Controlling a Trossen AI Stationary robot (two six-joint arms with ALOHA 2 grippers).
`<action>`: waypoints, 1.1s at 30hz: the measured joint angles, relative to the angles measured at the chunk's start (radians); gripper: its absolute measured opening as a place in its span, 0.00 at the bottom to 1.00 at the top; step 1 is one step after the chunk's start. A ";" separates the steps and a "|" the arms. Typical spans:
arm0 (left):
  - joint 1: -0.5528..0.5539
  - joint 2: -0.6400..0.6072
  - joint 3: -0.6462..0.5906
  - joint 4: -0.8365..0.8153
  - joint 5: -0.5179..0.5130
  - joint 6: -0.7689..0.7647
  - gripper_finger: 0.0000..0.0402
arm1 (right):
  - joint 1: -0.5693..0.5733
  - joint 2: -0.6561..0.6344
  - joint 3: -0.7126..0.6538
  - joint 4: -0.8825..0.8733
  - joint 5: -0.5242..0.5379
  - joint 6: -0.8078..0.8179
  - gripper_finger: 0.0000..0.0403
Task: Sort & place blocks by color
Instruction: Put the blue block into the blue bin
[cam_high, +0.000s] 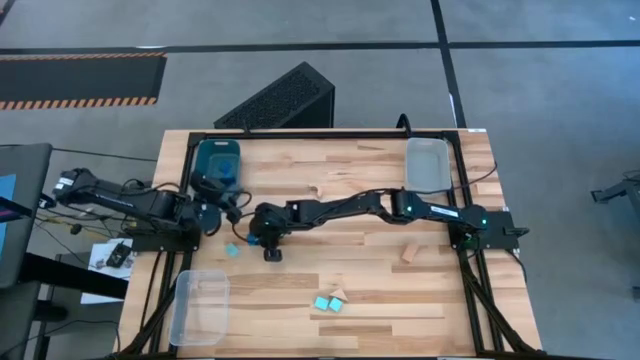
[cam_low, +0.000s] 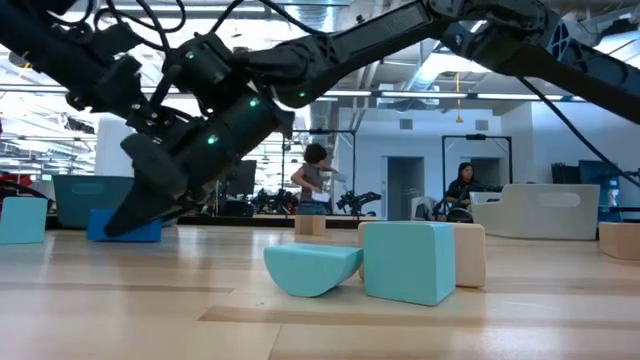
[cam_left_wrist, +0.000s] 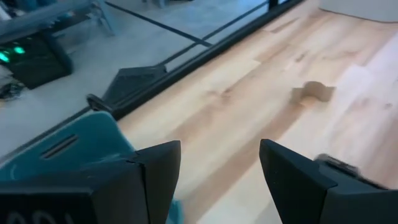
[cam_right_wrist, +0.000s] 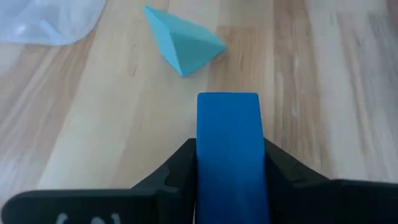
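Observation:
My right gripper (cam_right_wrist: 227, 149) reaches across the table to its left part (cam_high: 252, 240) and is shut on a deep blue block (cam_right_wrist: 227, 134). Just beyond it a turquoise wedge block (cam_right_wrist: 183, 40) lies on the wood. Two turquoise blocks (cam_low: 410, 260) and a tan one (cam_low: 468, 255) sit together near the front edge. A tan arch block (cam_left_wrist: 314, 92) lies mid-table, and another tan block (cam_high: 410, 252) lies to the right. My left gripper (cam_left_wrist: 219, 162) hangs open beside the teal bin (cam_high: 218, 165), with nothing between its fingers. My right gripper pinches the deep blue block's two long sides (cam_right_wrist: 202, 155) between its two fingers. The fingers (cam_right_wrist: 177, 168) slant down from the table's right side and lie along the block, whose far end (cam_right_wrist: 227, 102) sticks out past them. In the low view the block (cam_low: 128, 228) sits at table level.
A clear bin (cam_high: 200, 305) stands at the near left corner, and a light grey bin (cam_high: 428, 165) at the far right. The teal bin at the far left holds something blue. People and furniture show in the room beyond the table.

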 joint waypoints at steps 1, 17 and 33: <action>-0.015 0.000 0.000 -0.008 0.000 -0.015 0.52 | 0.005 -0.015 -0.032 0.013 -0.001 0.013 0.32; -0.166 0.206 0.000 0.041 0.021 -0.125 0.52 | -0.021 -0.445 -0.818 0.692 0.090 0.137 0.34; -0.118 0.477 0.000 0.478 0.231 0.261 0.52 | 0.007 -0.587 -0.931 0.758 0.076 0.017 0.34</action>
